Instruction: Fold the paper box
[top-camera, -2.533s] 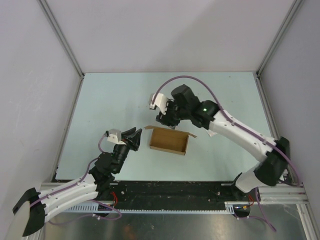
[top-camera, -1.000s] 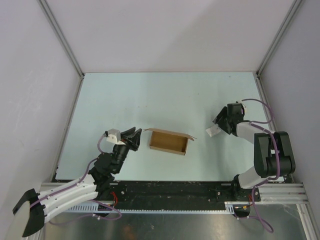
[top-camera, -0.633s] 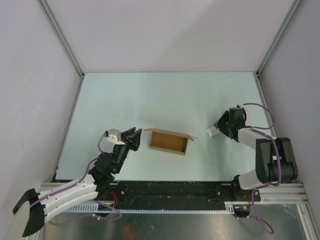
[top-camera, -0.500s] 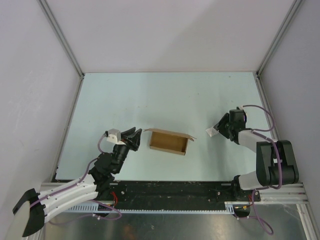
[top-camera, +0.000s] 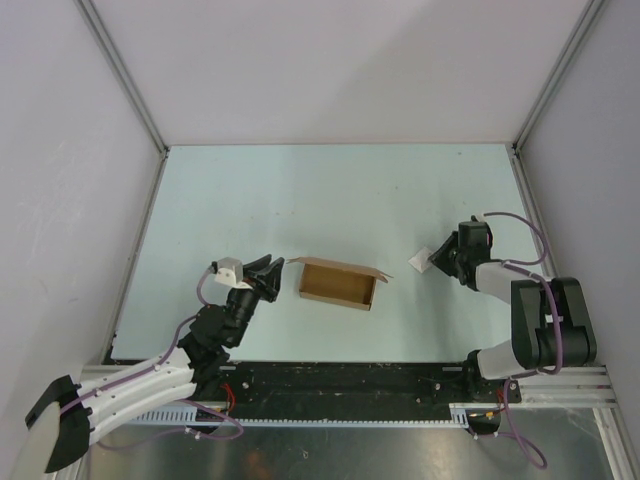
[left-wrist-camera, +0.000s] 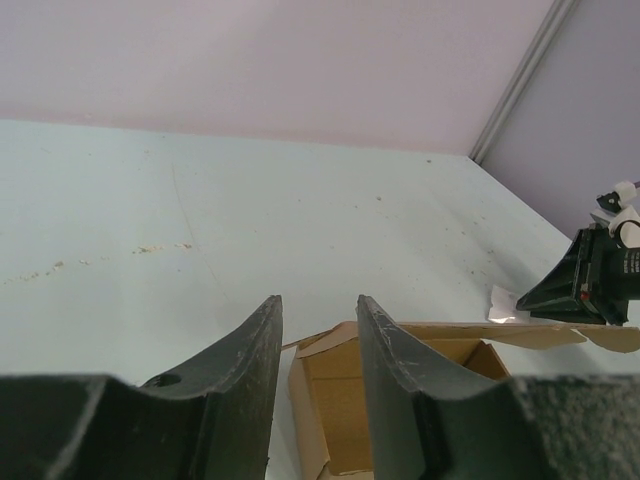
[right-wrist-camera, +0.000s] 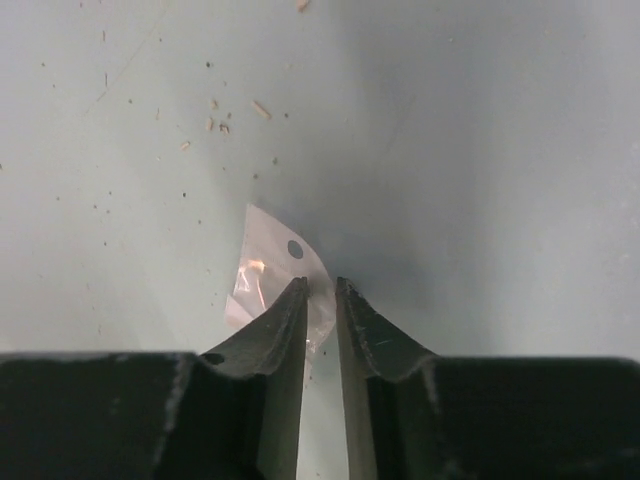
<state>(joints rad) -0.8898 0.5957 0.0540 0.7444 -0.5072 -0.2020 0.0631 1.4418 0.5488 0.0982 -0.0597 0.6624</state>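
Note:
The paper box (top-camera: 338, 283) lies on the table's near middle, a tan open-topped carton with its flaps spread; the left wrist view shows its inside (left-wrist-camera: 400, 395). My left gripper (top-camera: 270, 268) rests just left of the box, pointing at it. It stands open (left-wrist-camera: 318, 305) with nothing between its fingers. My right gripper (top-camera: 438, 258) is low at the right side, a short way from the box. Its fingers (right-wrist-camera: 320, 286) are a narrow gap apart, with the edge of a small clear plastic bag (right-wrist-camera: 275, 265) lying in that gap.
The plastic bag (top-camera: 421, 262) lies right of the box. Pale walls and aluminium posts (top-camera: 130, 95) close in the table on three sides. Crumbs (right-wrist-camera: 225, 120) are scattered on the surface. The black rail (top-camera: 340, 380) runs along the near edge.
The right arm has drawn back from the box to the right side. Its jaws have narrowed around the plastic bag's edge, and the bag has slid slightly left. The left arm has not moved.

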